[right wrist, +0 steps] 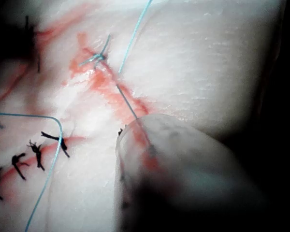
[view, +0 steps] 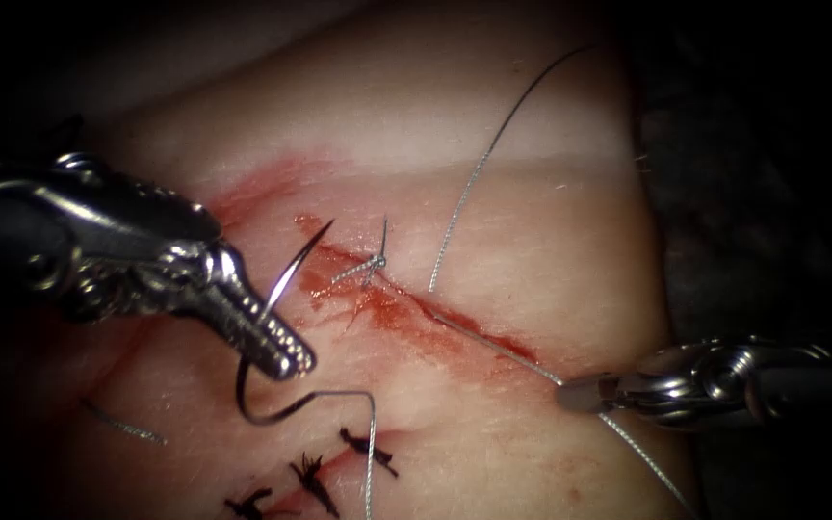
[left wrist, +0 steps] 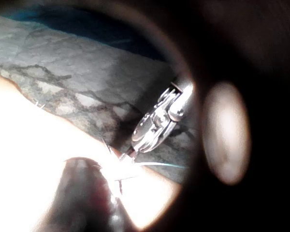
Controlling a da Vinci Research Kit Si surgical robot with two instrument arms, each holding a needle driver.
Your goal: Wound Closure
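My left tool (view: 281, 351) is over the tissue (view: 532, 221) left of the cut (view: 464, 323), jaws shut on the curved needle (view: 291, 270) near mid-curve, somewhat nearer the tip. The needle is out of the tissue, with its point up toward the cut's upper end and its tail curling below the jaws. From the tail, thread (view: 370, 453) drops toward the front edge. A knot (view: 375, 260) with short tails sits on the cut. My right tool (view: 575, 393) is shut on the thread (view: 493, 342) coming out of the cut below the knot. That tool (left wrist: 154, 125) and the knot (right wrist: 94, 59) appear in the wrist views.
Red fluid stains the cut around the knot. A second strand (view: 493, 144) rises from beside the knot toward the far edge. At least four dark stitches (view: 312, 477) close another cut at the front. A loose thread piece (view: 122, 424) lies at front left. Patterned cloth (left wrist: 63, 72) surrounds the tissue.
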